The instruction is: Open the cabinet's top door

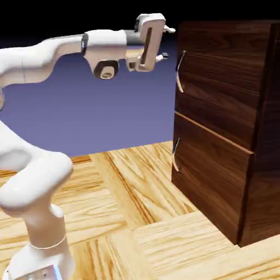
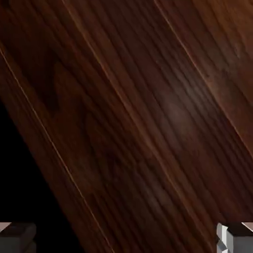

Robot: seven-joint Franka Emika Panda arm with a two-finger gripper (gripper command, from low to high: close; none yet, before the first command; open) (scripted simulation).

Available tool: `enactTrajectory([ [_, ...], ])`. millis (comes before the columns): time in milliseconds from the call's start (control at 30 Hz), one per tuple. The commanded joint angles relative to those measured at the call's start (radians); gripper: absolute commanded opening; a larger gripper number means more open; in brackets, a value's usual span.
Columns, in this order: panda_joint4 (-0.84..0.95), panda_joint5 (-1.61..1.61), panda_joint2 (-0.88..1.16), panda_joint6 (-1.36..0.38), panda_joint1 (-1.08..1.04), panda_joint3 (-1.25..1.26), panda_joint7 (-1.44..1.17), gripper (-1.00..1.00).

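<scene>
The cabinet [image 1: 267,142], tall and of dark walnut grain, stands at the right of the exterior view. Its top door [image 1: 219,82] lies flush and shut, with a thin curved pale handle [image 1: 179,72] at its left edge. My gripper [image 1: 166,43] hangs a short way left of that edge, level with the handle's upper end and apart from it. It is open, with nothing between its fingers. In the hand view, dark wood grain of the cabinet [image 2: 148,113] fills the frame. Only the grey fingertips [image 2: 17,237] show, at the bottom corners, wide apart.
Below the top door sits a similar lower panel [image 1: 213,172] with its own pale handle [image 1: 175,156], also shut. The cabinet rests on a light parquet floor [image 1: 136,191]. My arm's white base [image 1: 41,240] rises at the lower left.
</scene>
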Motion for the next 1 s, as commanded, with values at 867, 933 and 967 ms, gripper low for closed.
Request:
enactTrajectory([
  [867,0.173,0.669,-0.315,-0.213,-0.365,0.288,0.604,-1.0],
  [933,0.1,0.699,-0.376,-0.299,-0.325,0.241,0.603,-1.0],
  [967,0.064,0.712,-0.407,-0.341,-0.307,0.219,0.603,-1.0],
])
